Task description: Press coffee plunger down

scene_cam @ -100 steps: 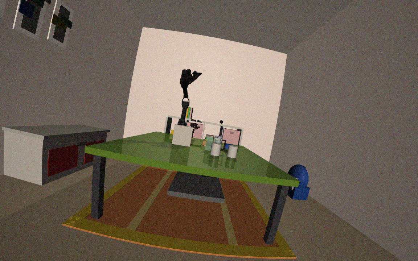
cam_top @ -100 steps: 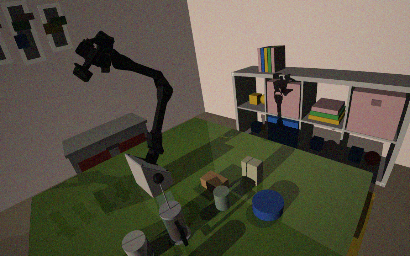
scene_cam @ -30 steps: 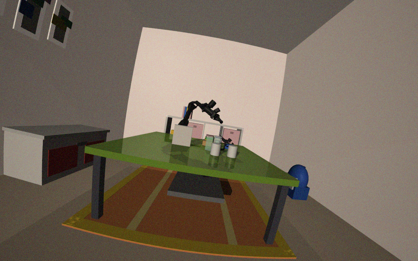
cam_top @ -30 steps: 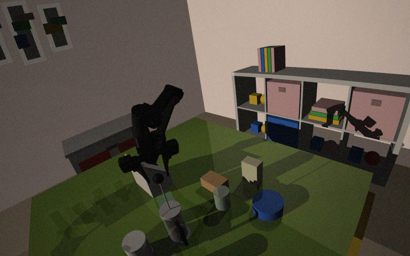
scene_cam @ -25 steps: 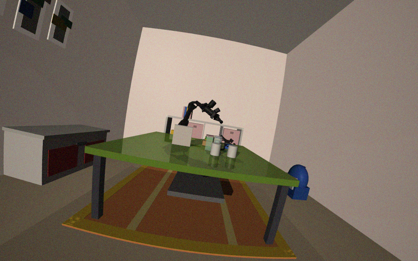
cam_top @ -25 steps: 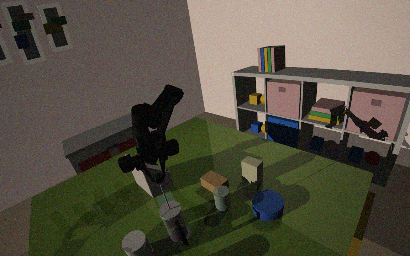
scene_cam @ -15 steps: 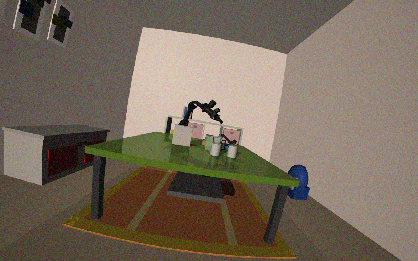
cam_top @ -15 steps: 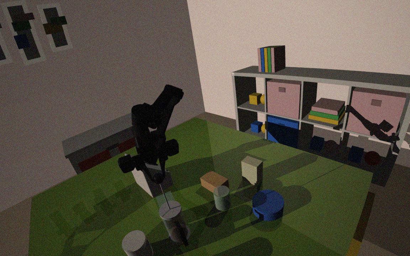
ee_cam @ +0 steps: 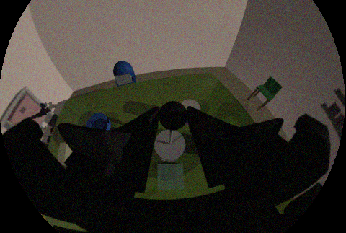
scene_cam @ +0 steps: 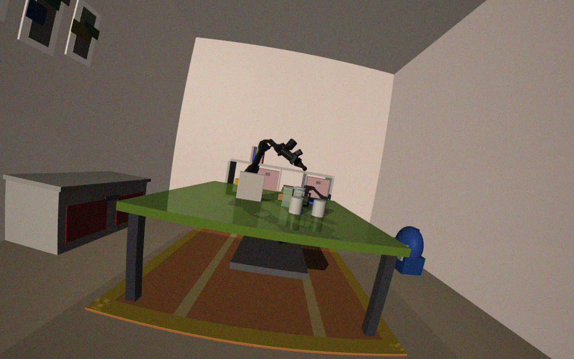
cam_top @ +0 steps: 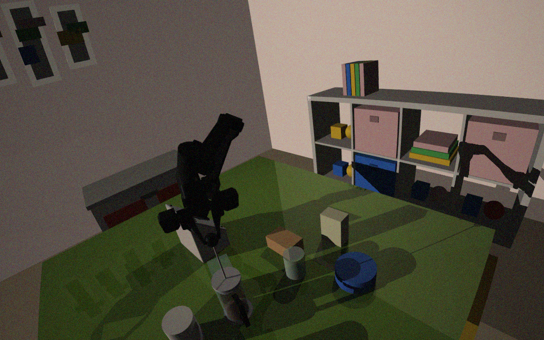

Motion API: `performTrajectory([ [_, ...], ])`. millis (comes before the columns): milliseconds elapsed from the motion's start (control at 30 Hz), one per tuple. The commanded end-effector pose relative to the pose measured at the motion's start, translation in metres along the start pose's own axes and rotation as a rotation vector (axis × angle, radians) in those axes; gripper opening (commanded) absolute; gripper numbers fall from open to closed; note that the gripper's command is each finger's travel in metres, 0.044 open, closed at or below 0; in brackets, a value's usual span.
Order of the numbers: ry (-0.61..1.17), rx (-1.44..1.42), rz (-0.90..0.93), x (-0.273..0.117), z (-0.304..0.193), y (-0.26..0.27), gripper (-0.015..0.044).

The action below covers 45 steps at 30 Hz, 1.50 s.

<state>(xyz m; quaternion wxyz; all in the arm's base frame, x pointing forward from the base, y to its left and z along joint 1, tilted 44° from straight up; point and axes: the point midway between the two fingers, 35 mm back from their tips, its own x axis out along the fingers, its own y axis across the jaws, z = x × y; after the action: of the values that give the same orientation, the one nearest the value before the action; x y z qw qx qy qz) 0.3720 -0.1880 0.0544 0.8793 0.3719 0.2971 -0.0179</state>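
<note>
The coffee press [cam_top: 235,305] stands upright on the green table, with a pale round lid [cam_top: 226,279] [ee_cam: 170,146] and a dark handle on its side. Its thin rod [cam_top: 219,262] rises high out of the lid to a black ball knob [cam_top: 210,240] [scene_cam: 304,168] [ee_cam: 172,115]. My gripper [cam_top: 211,239] [ee_cam: 172,110] is shut on the knob, with one dark finger on each side of it. In the exterior view the fingertips reach the knob, well above the press; there the press is partly hidden behind a white cylinder.
A white cylinder [cam_top: 179,323] [scene_cam: 295,205] stands near the press. A grey-green cylinder [cam_top: 294,264], an orange block [cam_top: 284,241], a cream block [cam_top: 334,226] and a blue round container [cam_top: 355,272] [ee_cam: 98,121] stand on the table. A translucent pale block [ee_cam: 170,176] is beside the press.
</note>
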Motion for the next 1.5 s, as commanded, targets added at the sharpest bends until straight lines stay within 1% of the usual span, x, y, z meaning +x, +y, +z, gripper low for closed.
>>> performTrajectory([
  [0, 0.030, 0.009, -0.004, 0.009, -0.017, -0.001, 0.0127],
  [1467, 0.028, 0.011, -0.002, 0.052, -0.076, -0.001, 0.0127],
])
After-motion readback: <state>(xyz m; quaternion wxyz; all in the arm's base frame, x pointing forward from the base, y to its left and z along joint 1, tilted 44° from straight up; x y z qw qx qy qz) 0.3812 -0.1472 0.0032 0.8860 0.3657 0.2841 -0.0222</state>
